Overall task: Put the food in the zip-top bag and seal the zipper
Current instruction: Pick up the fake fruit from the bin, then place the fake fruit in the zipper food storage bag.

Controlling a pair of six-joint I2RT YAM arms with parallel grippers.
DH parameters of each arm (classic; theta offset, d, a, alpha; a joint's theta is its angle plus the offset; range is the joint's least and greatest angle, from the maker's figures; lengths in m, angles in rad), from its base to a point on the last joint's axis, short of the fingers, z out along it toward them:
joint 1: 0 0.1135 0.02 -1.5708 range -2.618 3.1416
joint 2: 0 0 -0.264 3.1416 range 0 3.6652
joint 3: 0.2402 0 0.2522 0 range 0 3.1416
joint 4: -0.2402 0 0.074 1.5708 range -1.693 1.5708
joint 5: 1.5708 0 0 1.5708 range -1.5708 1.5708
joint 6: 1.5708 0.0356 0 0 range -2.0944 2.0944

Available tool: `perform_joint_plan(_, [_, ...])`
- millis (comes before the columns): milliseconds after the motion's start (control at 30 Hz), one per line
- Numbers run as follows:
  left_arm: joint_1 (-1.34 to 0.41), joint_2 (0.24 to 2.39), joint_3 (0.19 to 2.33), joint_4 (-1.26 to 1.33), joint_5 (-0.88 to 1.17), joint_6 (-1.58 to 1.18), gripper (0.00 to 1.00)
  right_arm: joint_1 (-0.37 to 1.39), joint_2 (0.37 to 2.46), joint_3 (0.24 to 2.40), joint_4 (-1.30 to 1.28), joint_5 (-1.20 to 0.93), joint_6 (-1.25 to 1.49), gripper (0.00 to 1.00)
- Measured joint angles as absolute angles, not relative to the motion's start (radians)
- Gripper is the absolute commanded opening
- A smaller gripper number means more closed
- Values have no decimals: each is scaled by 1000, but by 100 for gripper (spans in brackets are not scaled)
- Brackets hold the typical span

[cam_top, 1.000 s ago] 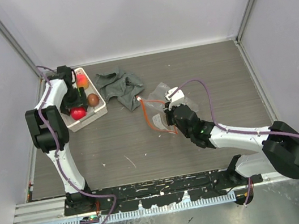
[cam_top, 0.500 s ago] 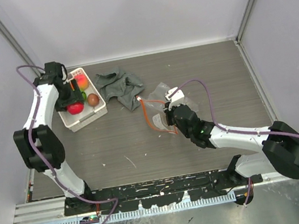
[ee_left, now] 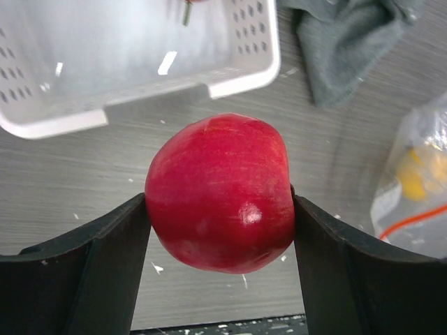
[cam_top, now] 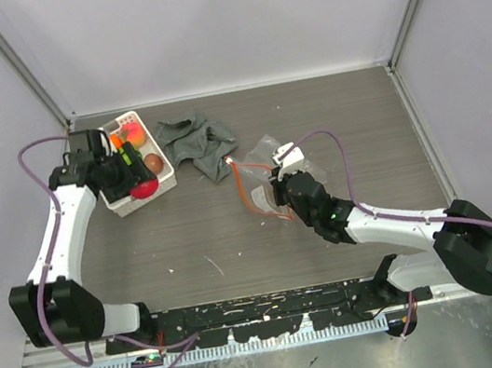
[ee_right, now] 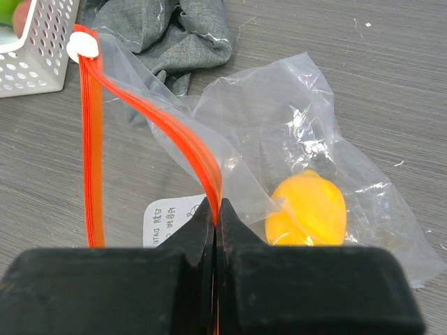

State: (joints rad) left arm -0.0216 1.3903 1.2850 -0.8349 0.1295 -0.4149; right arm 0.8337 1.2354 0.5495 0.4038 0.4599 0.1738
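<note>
The left gripper [ee_left: 218, 202] has lifted the red apple [ee_left: 220, 192] out of the white basket [ee_left: 241, 73]; it now hangs just past the rim, upper left of the frame.

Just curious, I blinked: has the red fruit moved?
Yes. The red fruit, gripped by the left gripper, went from inside the white basket towards its near rim.

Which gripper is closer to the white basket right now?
Left. The left gripper, holding the red fruit, is at the basket's near rim; the right gripper is shut on the bag's zipper, well off to the right.
</note>
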Motion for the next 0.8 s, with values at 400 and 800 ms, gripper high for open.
perform_joint_plan(400, [-171, 1072, 1077, -683, 234, -596, 34, 840, 1223, 574, 347, 454, 194, 0])
perform_joint_plan(800, [-383, 939, 935, -489, 235, -719, 34, 907, 1222, 678, 173, 559, 250, 1])
